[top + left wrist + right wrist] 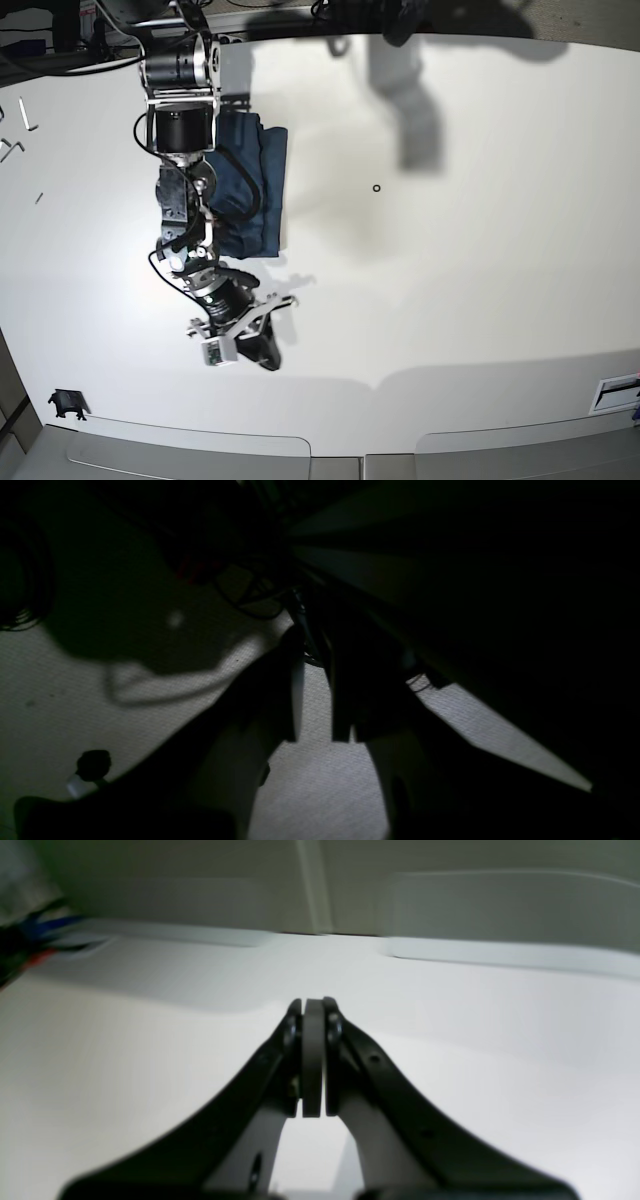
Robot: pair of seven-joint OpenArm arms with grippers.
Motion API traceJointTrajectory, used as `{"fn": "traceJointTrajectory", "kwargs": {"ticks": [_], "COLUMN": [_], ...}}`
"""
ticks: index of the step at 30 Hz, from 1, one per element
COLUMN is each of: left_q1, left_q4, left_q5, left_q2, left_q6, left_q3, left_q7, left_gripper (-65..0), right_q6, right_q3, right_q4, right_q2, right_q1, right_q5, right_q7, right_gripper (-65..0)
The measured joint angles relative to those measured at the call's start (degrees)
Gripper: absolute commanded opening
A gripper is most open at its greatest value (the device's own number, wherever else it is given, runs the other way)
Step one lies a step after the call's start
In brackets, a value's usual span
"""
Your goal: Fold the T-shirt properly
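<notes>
Most of the folding looks done: the T-shirt (262,185) is lying as a compact bundle on the worktop (480,260), partly under the right arm. The right claw (313,1060) is resting pressed together and empty; the left claw (315,740) is showing a narrow gap, pinching nothing visible.

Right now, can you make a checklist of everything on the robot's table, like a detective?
Surface: white table, bare over most of its area.
Job's things: dark blue T-shirt, bunched in a folded heap, partly behind the arm.
Clutter: small black ring; black clip at the near corner; small metal bits at the left edge.
Grippers: right gripper shut, holding nothing; left gripper slightly apart over carpet, off the table.
Cables: black cable looping along the arm.
Surroundings: grey carpet, very dark.
</notes>
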Motion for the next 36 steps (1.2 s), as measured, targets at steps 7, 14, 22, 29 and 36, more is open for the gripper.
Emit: {"fn": "traceJointTrajectory", "kwargs": {"ticks": [7, 14, 22, 29, 36], "left_q1": [0.0, 0.0, 0.0, 0.0, 0.0], "left_q4": [0.0, 0.0, 0.0, 0.0, 0.0], "left_q5": [0.0, 0.0, 0.0, 0.0, 0.0], "left_q2": [0.0, 0.0, 0.0, 0.0, 0.0], "left_q6": [0.0, 0.0, 0.0, 0.0, 0.0], "left_q3": [0.0, 0.0, 0.0, 0.0, 0.0], "left_q7": [0.0, 0.0, 0.0, 0.0, 0.0], "left_gripper": [-56.9, -56.9, -56.9, -56.9, -56.9], "right_q6": [6.3, 6.3, 6.3, 6.3, 6.3], "right_q3": [0.0, 0.0, 0.0, 0.0, 0.0], "right_q4": [0.0, 0.0, 0.0, 0.0, 0.0], "right_q2": [0.0, 0.0, 0.0, 0.0, 0.0], "right_q1": [0.0, 0.0, 0.0, 0.0, 0.0], "right_q5": [5.7, 6.5, 5.2, -4.3, -4.3], "right_q7": [-1.2, -2.0, -2.2, -2.5, -1.8], "right_gripper": [-65.0, -65.0, -65.0, -65.0, -52.7]}}
